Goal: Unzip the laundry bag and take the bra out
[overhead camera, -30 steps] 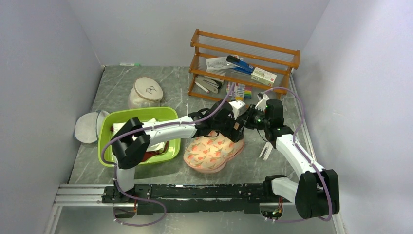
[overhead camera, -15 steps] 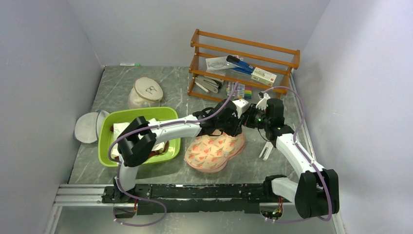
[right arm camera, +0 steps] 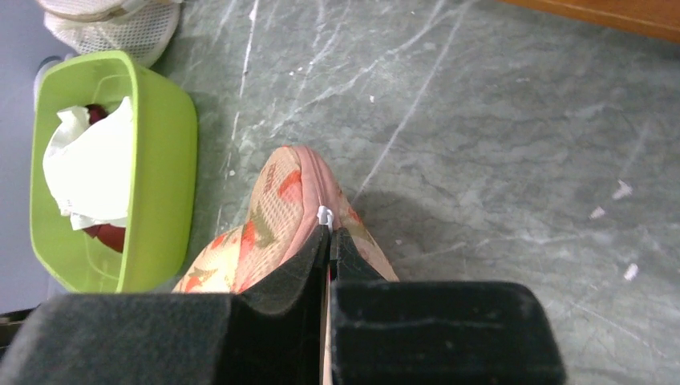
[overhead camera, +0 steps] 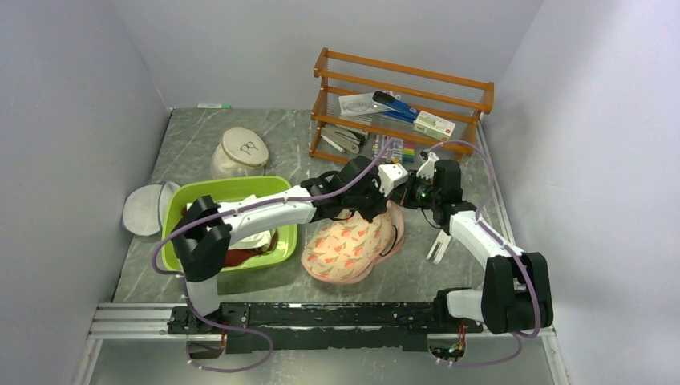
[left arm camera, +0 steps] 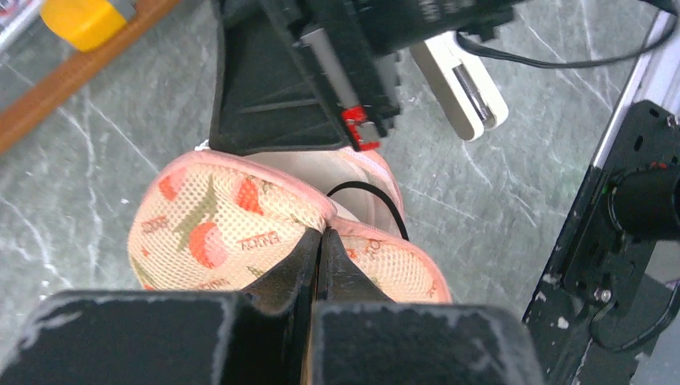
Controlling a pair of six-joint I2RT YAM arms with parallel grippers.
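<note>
The peach-pink laundry bag [overhead camera: 346, 250] with red-orange prints lies right of the basin, its far end raised. My left gripper [left arm camera: 321, 234] is shut on the pink rim of the bag's printed side [left arm camera: 212, 233]. My right gripper [right arm camera: 329, 233] is shut on the white zipper pull [right arm camera: 325, 215] at the bag's edge [right arm camera: 277, 204]. The two grippers meet over the bag's far end, left gripper [overhead camera: 382, 207] beside right gripper [overhead camera: 404, 198]. The rim gapes there, showing pale lining [left arm camera: 317, 170] and a thin black loop [left arm camera: 383, 200]. The bra itself I cannot make out.
A lime-green basin [overhead camera: 177, 210] with white and dark red cloth sits left of the bag. Behind it is a round white domed mesh bag [overhead camera: 240, 151], and at its left a flat grey-white disc bag [overhead camera: 143, 210]. A wooden rack [overhead camera: 401, 100] stands at the back. A white clip [overhead camera: 437, 247] lies right.
My left gripper went from open to shut on the bag's rim. The bag's far end has risen and gaped. The right arm drew slightly back and left.
</note>
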